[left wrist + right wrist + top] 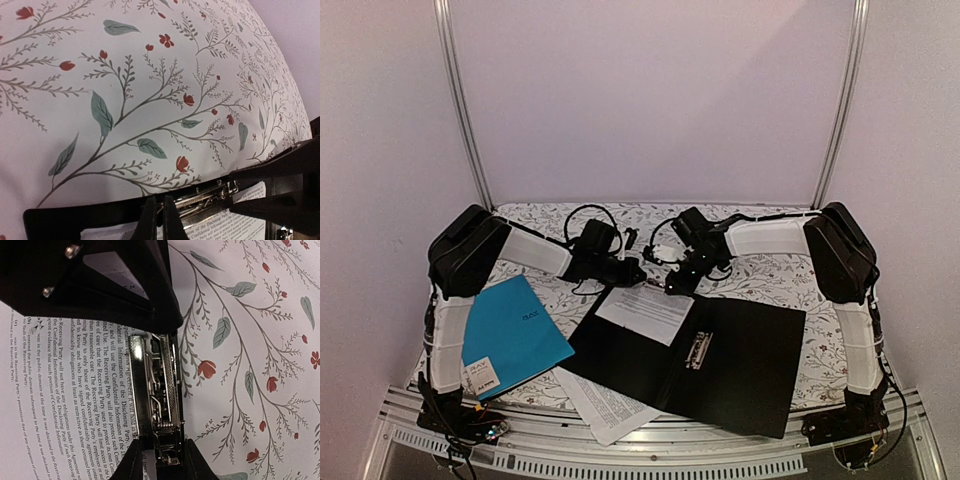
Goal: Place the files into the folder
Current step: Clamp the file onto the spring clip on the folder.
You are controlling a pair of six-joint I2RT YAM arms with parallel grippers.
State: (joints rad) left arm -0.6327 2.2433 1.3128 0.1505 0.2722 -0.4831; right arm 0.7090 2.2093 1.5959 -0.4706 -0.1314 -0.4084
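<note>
Legibly on files (60, 390) — "Confidential Information", "Receiving Party"

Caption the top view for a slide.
Left arm and right arm reach over the open black folder holding one printed sheet; more sheets poke from under its near edge, beside a teal folder.

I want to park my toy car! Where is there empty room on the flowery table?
The tablecloth is bare along its far edge, and in a strip between the black folder and the right arm. The middle and front left are crowded with the teal folder and papers.
</note>
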